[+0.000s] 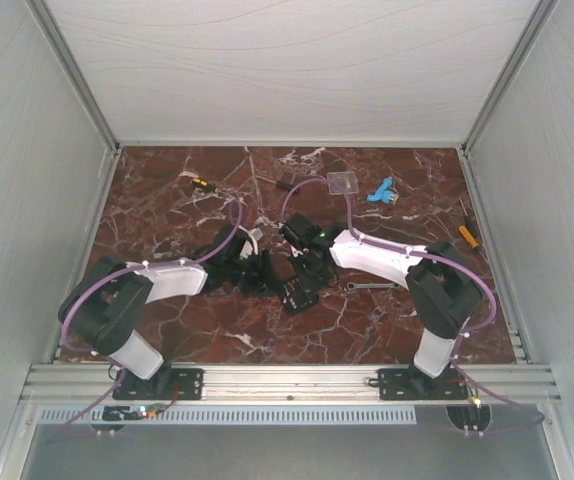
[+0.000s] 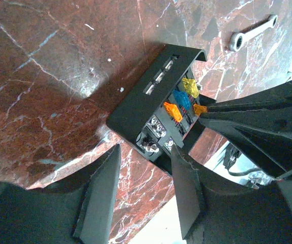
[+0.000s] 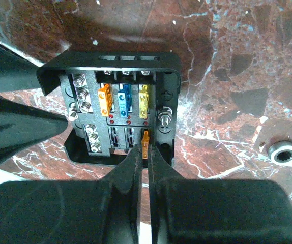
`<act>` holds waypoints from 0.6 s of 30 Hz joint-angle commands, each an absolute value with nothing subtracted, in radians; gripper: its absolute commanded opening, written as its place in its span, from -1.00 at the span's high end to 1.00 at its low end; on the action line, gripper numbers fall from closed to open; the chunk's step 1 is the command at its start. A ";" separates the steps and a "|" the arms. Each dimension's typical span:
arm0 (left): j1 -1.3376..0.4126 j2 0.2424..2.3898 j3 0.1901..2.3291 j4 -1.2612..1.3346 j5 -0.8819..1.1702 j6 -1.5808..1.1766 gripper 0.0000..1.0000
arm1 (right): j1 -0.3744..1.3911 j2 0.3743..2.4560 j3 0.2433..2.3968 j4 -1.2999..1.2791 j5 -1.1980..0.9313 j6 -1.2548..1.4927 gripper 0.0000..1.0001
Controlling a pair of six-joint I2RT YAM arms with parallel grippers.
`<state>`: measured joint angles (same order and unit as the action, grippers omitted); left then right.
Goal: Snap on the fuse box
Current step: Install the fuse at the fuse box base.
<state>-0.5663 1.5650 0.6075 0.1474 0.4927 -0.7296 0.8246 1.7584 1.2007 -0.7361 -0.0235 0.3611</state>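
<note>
The left gripper point(image 2: 146, 151) stood released, jaws apart at the near corner of the fuse box point(image 2: 136, 109), which sat in the middle of the table point(image 2: 44, 66). The right gripper point(image 3: 142, 152) was clenched on an orange fuse point(image 3: 145, 141) in its face.

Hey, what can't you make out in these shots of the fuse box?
Fuse box face: top view, too small to read.
Whether the left claw touches the box: left wrist view, its fingers overlap it.
Box's near edge: right wrist view, behind right claw pinching a fuse.
Wrench: right wrist view, cut by edge.
</note>
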 commanded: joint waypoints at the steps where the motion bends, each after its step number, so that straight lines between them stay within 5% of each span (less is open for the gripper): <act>1: -0.577 1.588 0.656 0.137 0.515 -0.736 0.11 | 0.845 1.786 1.248 -0.742 0.008 0.362 1.00; 18: -0.581 1.601 0.665 0.123 0.496 -0.751 0.21 | 0.893 1.879 1.288 -0.825 0.123 0.371 1.00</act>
<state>-0.5770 1.5909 0.6231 0.1223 0.4942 -0.7357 0.8860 1.8275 1.2903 -0.8082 0.0925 0.3607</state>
